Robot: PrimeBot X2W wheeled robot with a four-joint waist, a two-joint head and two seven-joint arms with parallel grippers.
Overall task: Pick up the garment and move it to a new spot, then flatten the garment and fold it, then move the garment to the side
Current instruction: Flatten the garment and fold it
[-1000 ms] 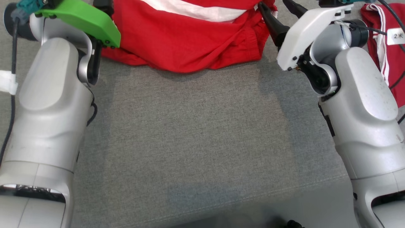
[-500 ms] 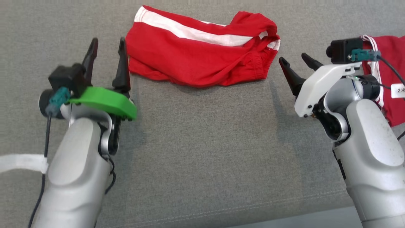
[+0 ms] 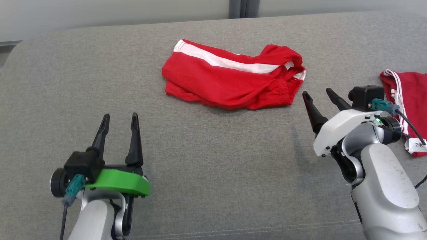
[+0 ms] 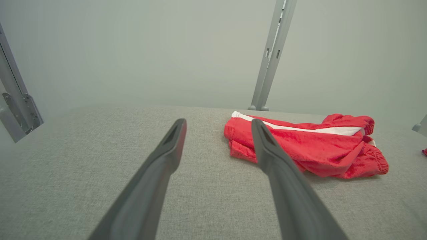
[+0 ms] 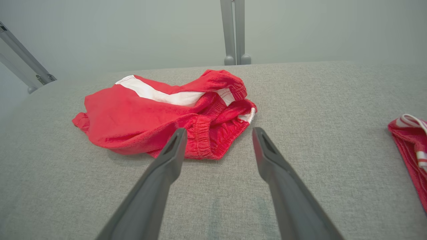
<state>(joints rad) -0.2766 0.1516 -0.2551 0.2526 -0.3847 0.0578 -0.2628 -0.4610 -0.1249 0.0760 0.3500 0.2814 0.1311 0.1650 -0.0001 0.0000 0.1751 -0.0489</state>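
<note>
Left gripper (image 3: pixel 120 115) and right gripper (image 3: pixel 317 91) stood open and empty, apart from the crumpled red fabric shorts with a white stripe (image 3: pixel 230 80) on the grey upholstered surface (image 3: pixel 206 160).

A grey fabric-covered counter (image 3: pixel 206 166) stretches across the scene, with a line of stitching near its front edge and a rounded far-left corner. At its right side lies a second red piece of clothing (image 3: pixel 412 96) with thin white stripes along its edge, partly cut off by the picture's border. Behind the counter stands a pale wall (image 3: pixel 100 13). Against it rises a grey metal post (image 5: pixel 233 31) of two bars side by side, and a slanted metal strut (image 5: pixel 23 56) sits at the far left.
</note>
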